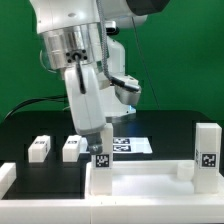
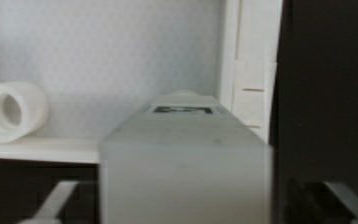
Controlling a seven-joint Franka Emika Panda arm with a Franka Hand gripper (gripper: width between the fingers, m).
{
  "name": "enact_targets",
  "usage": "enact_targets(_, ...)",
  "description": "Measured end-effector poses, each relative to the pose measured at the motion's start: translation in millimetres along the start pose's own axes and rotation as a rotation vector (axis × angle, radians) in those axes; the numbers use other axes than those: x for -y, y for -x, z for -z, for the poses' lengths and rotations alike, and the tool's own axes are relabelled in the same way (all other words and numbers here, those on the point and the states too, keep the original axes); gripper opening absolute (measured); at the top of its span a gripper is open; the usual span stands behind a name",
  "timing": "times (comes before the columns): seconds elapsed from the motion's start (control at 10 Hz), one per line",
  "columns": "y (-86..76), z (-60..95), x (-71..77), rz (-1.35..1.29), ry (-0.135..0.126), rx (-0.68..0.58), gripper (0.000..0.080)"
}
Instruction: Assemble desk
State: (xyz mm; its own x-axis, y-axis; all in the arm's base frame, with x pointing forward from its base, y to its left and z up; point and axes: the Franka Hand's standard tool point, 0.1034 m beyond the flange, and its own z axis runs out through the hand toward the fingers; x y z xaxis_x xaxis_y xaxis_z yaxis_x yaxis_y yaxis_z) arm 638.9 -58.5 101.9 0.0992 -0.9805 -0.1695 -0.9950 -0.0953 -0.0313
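Observation:
The desk panel [image 1: 150,182], wide, flat and white, lies at the front of the black table. My gripper [image 1: 97,138] is opening around a white desk leg [image 1: 102,158] with a black-and-white tag, which stands upright at the panel's left end. In the wrist view the leg [image 2: 185,160] fills the middle between my fingers [image 2: 55,200], with the panel [image 2: 105,70] and a round socket [image 2: 7,110] behind it. Another leg [image 1: 207,150] stands upright at the panel's right end. Two loose legs [image 1: 39,148] [image 1: 72,148] lie on the table to the exterior view's left.
The marker board [image 1: 130,145] lies flat on the table behind the panel. A white bar [image 1: 5,176] sits at the front left edge. A green backdrop stands behind the table, and the arm's body looms over the middle.

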Motion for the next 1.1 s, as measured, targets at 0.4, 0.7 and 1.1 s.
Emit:
enact_targets(0.4,12.6,-2.6,-3.6,0.706,0.042,-0.024,0.0642)
enact_targets(0.7,9.9,-2.3,-1.8,1.039,0.056,-0.043,0.0649)
enact_targets(1.1,9.3,-5.6,4.1,1.2,0.03,-0.12,0.0486)
